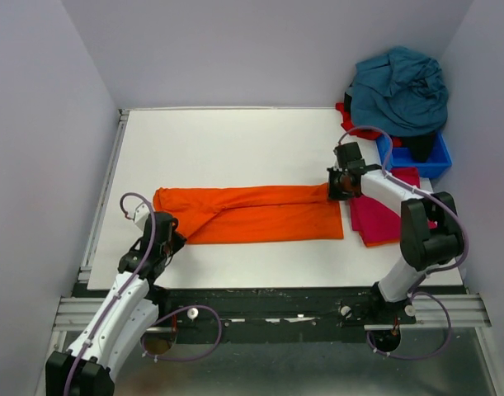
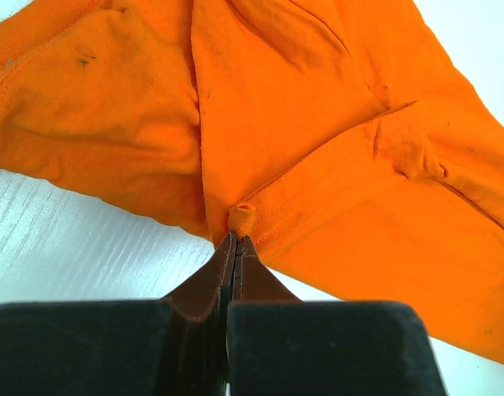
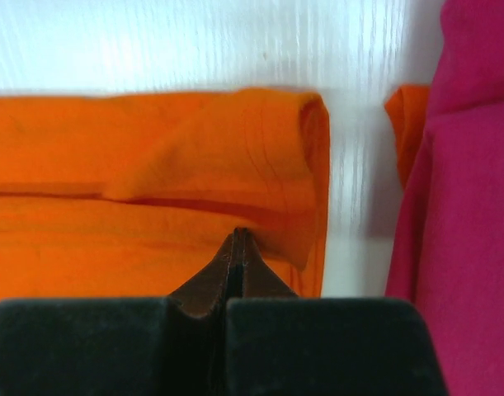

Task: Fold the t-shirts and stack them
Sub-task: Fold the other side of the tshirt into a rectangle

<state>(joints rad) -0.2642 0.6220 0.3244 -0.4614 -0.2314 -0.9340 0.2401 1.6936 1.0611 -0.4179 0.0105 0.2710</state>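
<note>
A bright orange t-shirt (image 1: 252, 214) lies folded into a long band across the middle of the white table (image 1: 235, 148). My left gripper (image 1: 171, 237) is shut on a pinch of its near-left edge, seen in the left wrist view (image 2: 237, 239) with the orange cloth (image 2: 317, 124) spread beyond. My right gripper (image 1: 336, 190) is shut on the folded right end, seen in the right wrist view (image 3: 237, 234) against the orange fold (image 3: 153, 148). A folded magenta-red t-shirt (image 1: 379, 219) lies flat just right of it and also shows in the right wrist view (image 3: 474, 206).
A teal-blue shirt (image 1: 400, 91) is heaped over a small blue bin (image 1: 437, 158) at the back right, with red cloth (image 1: 350, 120) under it. Grey walls close in left, back and right. A strip of orange cloth (image 3: 404, 124) peeks from under the magenta shirt.
</note>
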